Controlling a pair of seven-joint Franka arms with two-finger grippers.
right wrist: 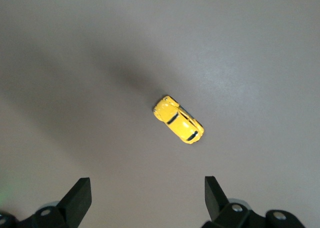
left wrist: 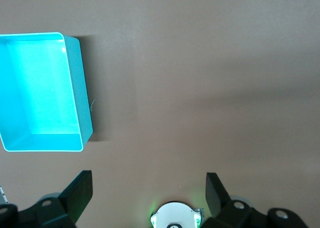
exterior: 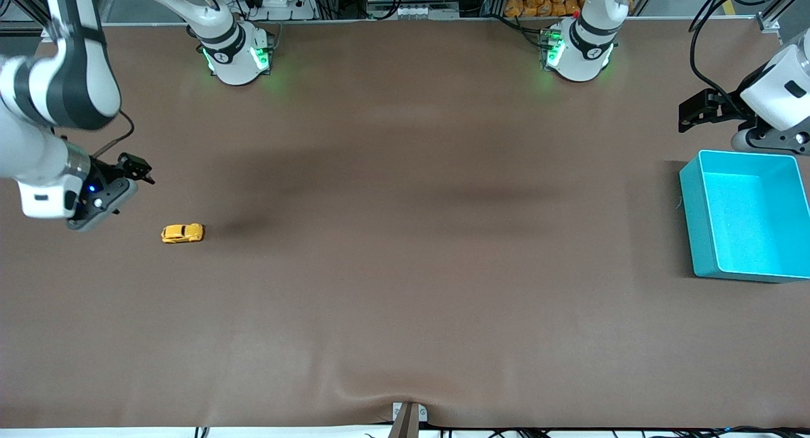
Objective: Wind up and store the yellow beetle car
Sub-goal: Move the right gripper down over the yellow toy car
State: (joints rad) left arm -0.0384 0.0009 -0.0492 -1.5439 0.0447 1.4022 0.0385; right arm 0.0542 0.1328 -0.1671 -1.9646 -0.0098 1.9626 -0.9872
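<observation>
The yellow beetle car (exterior: 182, 233) stands on its wheels on the brown table toward the right arm's end. My right gripper (exterior: 136, 168) hovers above the table beside the car, open and empty. In the right wrist view the car (right wrist: 178, 119) lies ahead of the open right gripper (right wrist: 147, 195), apart from both fingers. My left gripper (exterior: 693, 112) hangs open and empty in the air beside the turquoise box (exterior: 696, 226), toward the left arm's end. In the left wrist view the left gripper (left wrist: 148, 193) is wide open over bare table and the box (left wrist: 83, 100) is empty.
The two arm bases (exterior: 235, 55) (exterior: 577, 52) stand along the table edge farthest from the front camera. Cables and equipment lie past that edge. A small bracket (exterior: 409, 416) sits at the table edge nearest the front camera. The left arm's base also shows in the left wrist view (left wrist: 175, 219).
</observation>
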